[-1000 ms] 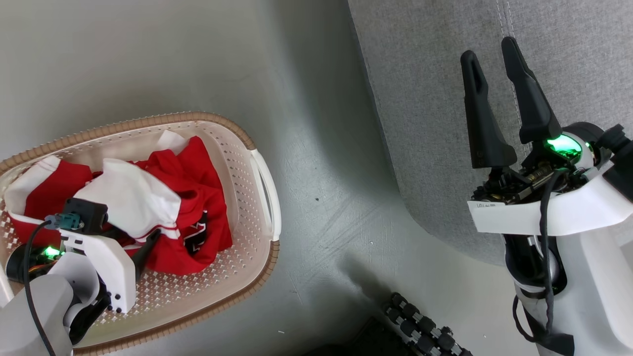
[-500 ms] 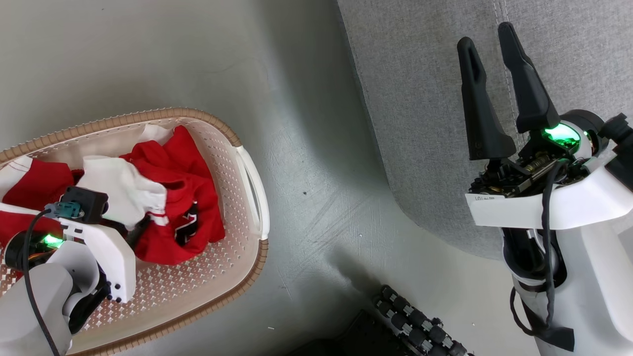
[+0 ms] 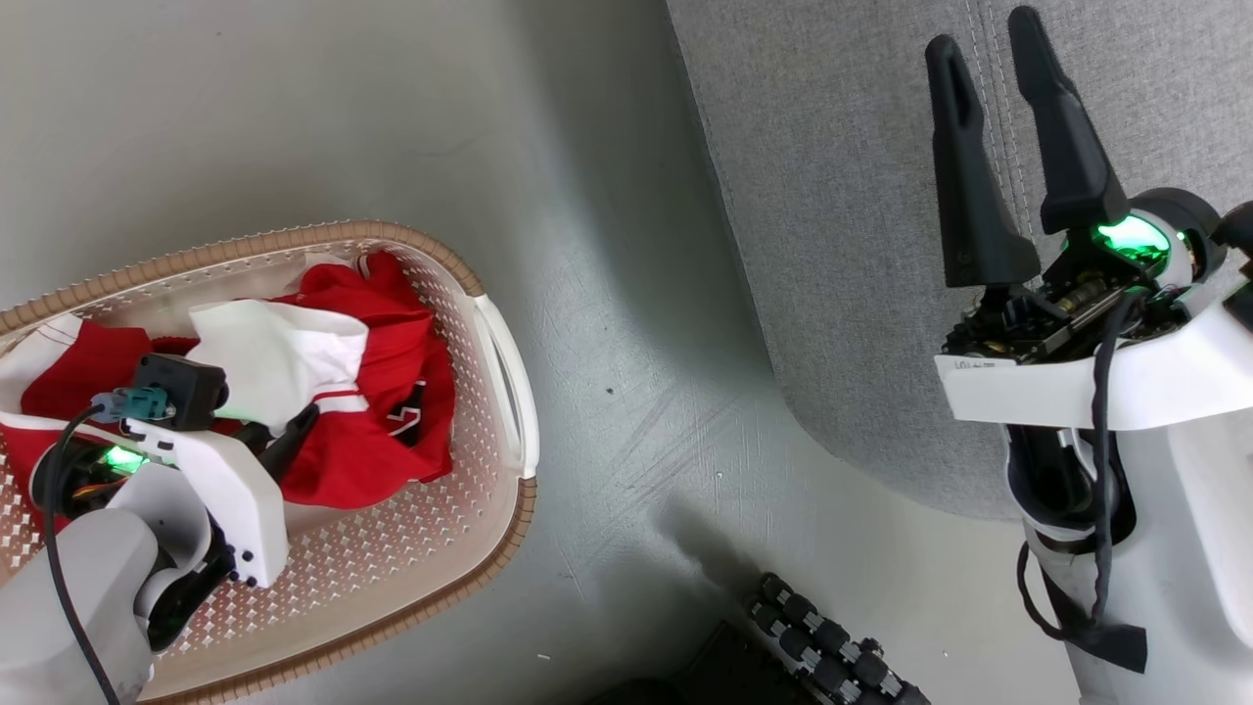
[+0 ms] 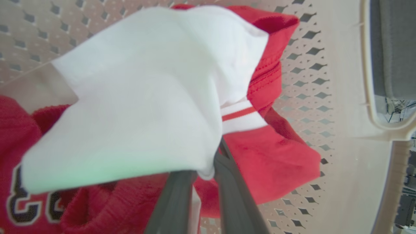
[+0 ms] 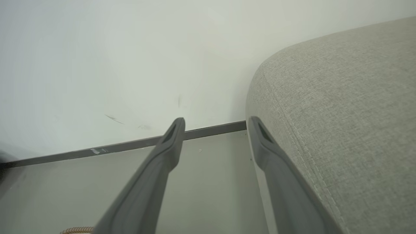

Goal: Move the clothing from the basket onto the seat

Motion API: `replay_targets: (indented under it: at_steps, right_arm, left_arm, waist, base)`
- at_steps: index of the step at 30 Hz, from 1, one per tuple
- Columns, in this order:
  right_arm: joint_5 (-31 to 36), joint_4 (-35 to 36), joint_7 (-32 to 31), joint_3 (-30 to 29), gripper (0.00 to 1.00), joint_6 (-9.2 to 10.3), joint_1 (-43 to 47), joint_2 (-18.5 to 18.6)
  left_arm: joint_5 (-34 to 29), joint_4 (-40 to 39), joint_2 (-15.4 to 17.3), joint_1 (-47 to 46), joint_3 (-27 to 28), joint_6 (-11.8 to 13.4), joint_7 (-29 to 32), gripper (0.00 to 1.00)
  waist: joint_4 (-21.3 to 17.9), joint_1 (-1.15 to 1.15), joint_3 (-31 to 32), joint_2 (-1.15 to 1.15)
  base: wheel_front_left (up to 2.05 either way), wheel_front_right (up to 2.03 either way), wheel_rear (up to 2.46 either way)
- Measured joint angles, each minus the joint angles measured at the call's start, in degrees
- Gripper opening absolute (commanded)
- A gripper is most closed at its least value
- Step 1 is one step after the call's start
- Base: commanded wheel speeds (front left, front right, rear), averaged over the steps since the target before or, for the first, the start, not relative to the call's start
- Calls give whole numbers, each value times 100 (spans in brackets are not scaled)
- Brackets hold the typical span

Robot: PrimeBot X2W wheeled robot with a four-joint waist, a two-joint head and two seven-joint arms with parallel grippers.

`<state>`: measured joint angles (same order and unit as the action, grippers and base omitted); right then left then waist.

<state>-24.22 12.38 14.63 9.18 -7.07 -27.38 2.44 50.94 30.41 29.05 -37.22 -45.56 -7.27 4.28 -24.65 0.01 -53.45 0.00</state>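
Observation:
The clothing [image 3: 377, 441], red with a white panel [image 3: 284, 357], lies bunched in the cream basket [image 3: 494, 543] at the lower left. My left gripper [image 3: 277, 438] reaches into the basket, shut on the edge of the white panel. In the left wrist view the left gripper [image 4: 208, 164] has its two fingers [image 4: 174, 198] close together, and the clothing [image 4: 146, 97] drapes over their tips and hides them. My right gripper [image 3: 984, 34] stands open and holds nothing, above the grey seat [image 3: 861, 196]. The right gripper [image 5: 216, 121] points past the corner of the seat [image 5: 341, 113].
Grey floor [image 3: 626, 294] separates the basket from the seat. A black ribbed part of the robot's base [image 3: 822, 636] sits at the bottom centre. A pale wall [image 5: 130, 65] with a dark baseboard [image 5: 130, 145] rises behind the floor.
My left gripper has closed from wide open onto the white panel, and the fabric has bunched around its fingers. The right gripper has stayed open; the picture has shifted slightly.

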Motion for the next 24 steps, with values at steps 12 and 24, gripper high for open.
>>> replay_targets:
  at_steps: [12, 24]
  right_arm:
    - [34, -116, 1, -123, 100, 0, -248, 1]
    - [235, -357, 1, -253, 100, 0, -257, 3]
  left_arm:
    - [156, -761, 229, 9, -172, 0, -623, 0]
    - [426, -1272, 391, 144, -287, 0, -1048, 0]
  waist:
    - [148, 0, 262, 0]
    - [339, 0, 661, 0]
  base:
    - [0, 0, 0]
    - [0, 0, 0]
